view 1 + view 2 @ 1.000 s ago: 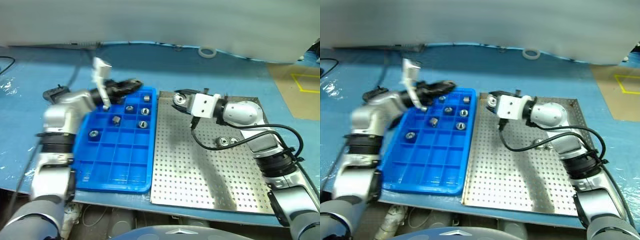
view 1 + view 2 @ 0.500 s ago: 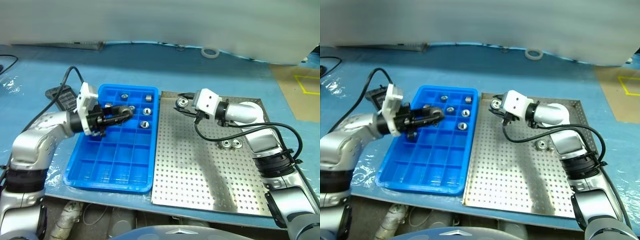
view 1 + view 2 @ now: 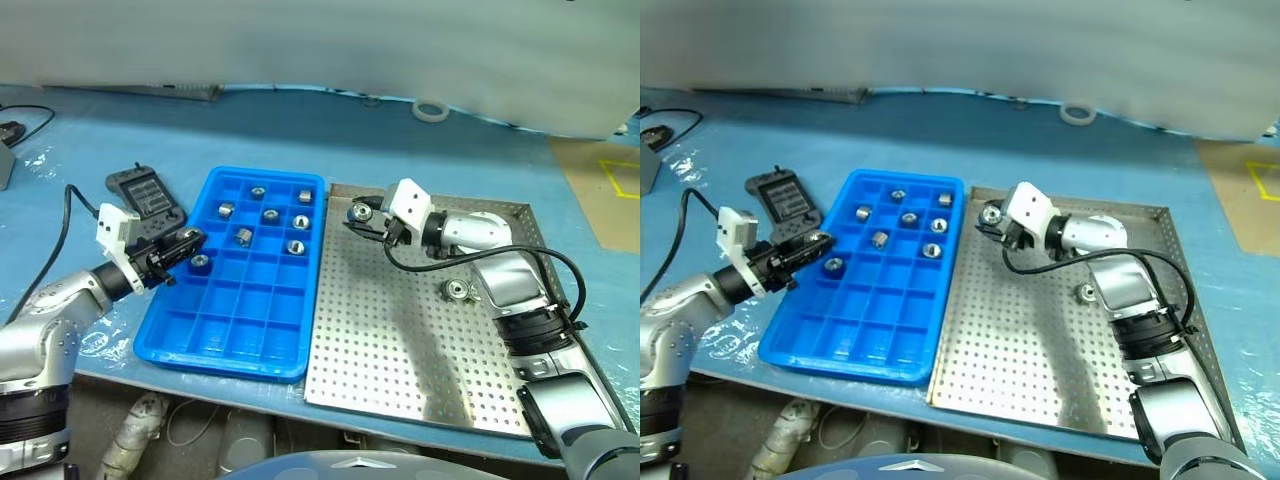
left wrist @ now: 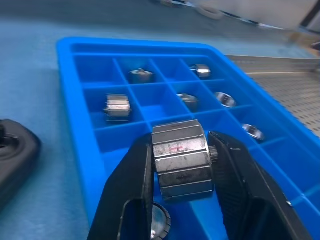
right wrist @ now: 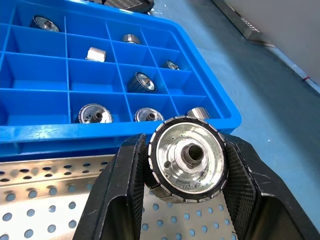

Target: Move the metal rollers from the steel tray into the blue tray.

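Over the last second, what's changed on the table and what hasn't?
The left gripper has drawn back from over the far end of the blue tray to its near-left edge, with a roller clamped in its fingers. The right gripper has barely shifted at the steel tray's far-left corner, rolling a little while holding its own roller. Two rollers remain on the steel tray.

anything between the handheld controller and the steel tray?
The blue tray, with rollers in several compartments, lies between the controller and steel tray in the left eye view.
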Tool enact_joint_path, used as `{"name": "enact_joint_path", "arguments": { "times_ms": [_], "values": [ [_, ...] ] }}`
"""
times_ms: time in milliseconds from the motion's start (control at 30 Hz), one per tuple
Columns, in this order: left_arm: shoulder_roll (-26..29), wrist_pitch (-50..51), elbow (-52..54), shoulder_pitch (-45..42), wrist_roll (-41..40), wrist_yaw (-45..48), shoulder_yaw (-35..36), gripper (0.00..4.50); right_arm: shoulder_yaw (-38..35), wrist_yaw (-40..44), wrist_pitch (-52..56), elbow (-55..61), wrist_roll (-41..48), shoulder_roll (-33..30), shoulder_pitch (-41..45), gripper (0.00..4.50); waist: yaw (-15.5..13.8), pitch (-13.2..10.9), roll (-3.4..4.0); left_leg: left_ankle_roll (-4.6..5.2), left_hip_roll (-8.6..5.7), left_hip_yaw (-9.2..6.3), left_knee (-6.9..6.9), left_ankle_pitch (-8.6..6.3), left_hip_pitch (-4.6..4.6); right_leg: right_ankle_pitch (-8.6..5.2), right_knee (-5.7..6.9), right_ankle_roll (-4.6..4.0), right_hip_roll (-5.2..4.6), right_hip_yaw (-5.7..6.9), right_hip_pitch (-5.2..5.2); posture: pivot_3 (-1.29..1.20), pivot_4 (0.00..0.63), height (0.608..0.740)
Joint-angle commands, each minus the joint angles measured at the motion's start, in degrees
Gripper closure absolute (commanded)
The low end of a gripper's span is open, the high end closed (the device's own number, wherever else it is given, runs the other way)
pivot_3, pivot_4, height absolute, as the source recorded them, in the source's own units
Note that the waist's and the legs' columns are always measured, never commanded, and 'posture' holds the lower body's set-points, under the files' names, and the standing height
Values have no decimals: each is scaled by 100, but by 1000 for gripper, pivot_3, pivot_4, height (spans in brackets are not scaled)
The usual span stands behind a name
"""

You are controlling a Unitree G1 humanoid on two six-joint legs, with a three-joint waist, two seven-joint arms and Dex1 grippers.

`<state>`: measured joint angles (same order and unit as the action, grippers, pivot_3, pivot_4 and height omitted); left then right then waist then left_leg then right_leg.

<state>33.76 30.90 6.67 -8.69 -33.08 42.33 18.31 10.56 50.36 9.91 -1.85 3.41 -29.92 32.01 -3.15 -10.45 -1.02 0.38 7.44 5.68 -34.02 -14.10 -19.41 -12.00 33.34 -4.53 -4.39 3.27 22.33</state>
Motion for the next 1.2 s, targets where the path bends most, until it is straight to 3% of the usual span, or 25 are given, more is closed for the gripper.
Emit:
{"name": "enact_joint_path", "arguments": {
  "times_ms": [33,233,400,600,933,1000,1100,1200],
  "values": [
    [-50,-396,52,-93,274,47,-296,3182,1,-21,-254,91,-66,-9,128,2702,7,1,-1,1,0,1,0,-1,-3,0,-2,0,0,0,2,77,150,740],
    [392,137,513,430,-175,1032,-642,3182,-89,-73,-195,264,-89,-78,-51,2702,62,1,-3,2,2,3,2,-1,-11,0,-5,0,0,0,12,36,150,740],
    [853,111,296,818,-157,1608,-611,3182,-140,-110,-109,485,-66,-186,-291,2702,72,-1,1,15,6,10,14,-10,10,0,-3,0,1,0,4,26,150,740],
    [845,42,249,827,17,1667,-875,3182,-75,-177,-122,460,-133,-160,-280,2702,58,-1,1,-31,39,76,72,13,46,-1,-8,2,1,-2,-23,22,150,740],
    [666,-57,38,1073,271,1676,-1302,3182,-45,-221,-199,370,-255,-163,-264,2702,68,5,7,-18,46,110,95,29,43,-1,-15,2,0,-8,-11,18,150,740],
    [672,-133,-209,1021,337,1692,-1273,2481,-51,-211,-209,357,-262,-168,-255,2702,69,7,10,-11,46,115,95,25,53,-1,-15,2,0,-13,-17,19,150,740],
    [641,-233,-446,912,478,1538,-1252,1775,-55,-197,-214,353,-276,-170,-245,2702,71,9,15,-12,46,123,97,23,74,-2,-14,2,0,-20,-30,19,150,740],
    [578,-192,-533,645,354,1479,-1180,1775,-67,-170,-210,363,-272,-176,-213,2702,64,8,18,-45,54,132,109,24,102,-2,1,4,1,-21,-41,21,150,740]
  ]
}}
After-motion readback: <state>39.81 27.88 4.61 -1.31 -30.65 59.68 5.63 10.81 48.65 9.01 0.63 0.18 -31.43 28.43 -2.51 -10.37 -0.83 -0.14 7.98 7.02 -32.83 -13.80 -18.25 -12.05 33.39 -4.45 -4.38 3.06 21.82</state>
